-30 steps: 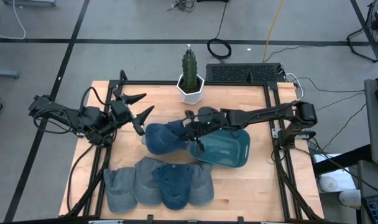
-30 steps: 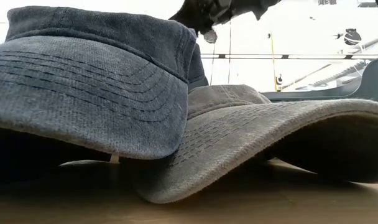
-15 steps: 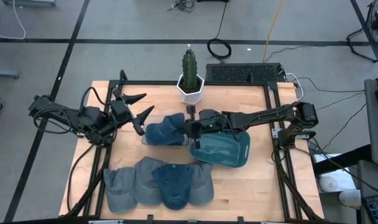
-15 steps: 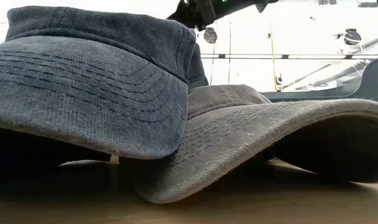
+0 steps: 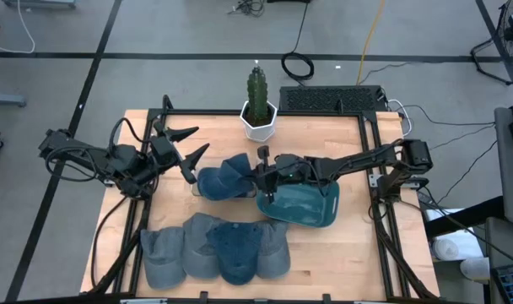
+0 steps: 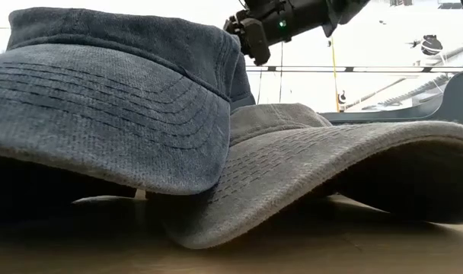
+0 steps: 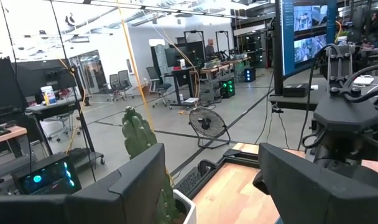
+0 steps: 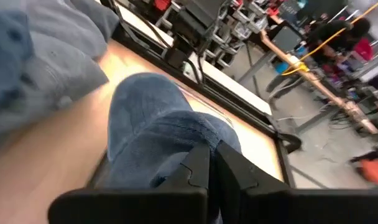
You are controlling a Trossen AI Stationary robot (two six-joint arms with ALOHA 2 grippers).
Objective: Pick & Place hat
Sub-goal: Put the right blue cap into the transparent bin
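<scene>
Blue hat (image 5: 223, 180) pinched in right claw (image 5: 261, 173), seemingly by its edge, left claw (image 5: 186, 145) spread, apart.

potted cactus (image 5: 257, 103), black keyboard (image 5: 329, 100), wooden table (image 5: 358, 253)

Five hats (image 5: 223, 181), one teal bin (image 5: 300, 205), one potted cactus (image 5: 258, 103)

The right arm stretches across the worktop toward its middle, its tool (image 5: 262, 179) with fingers pinched nearly together on blue fabric. The left arm is folded at the left edge, its tool (image 5: 187, 145) spread wide, holding nothing.
</scene>
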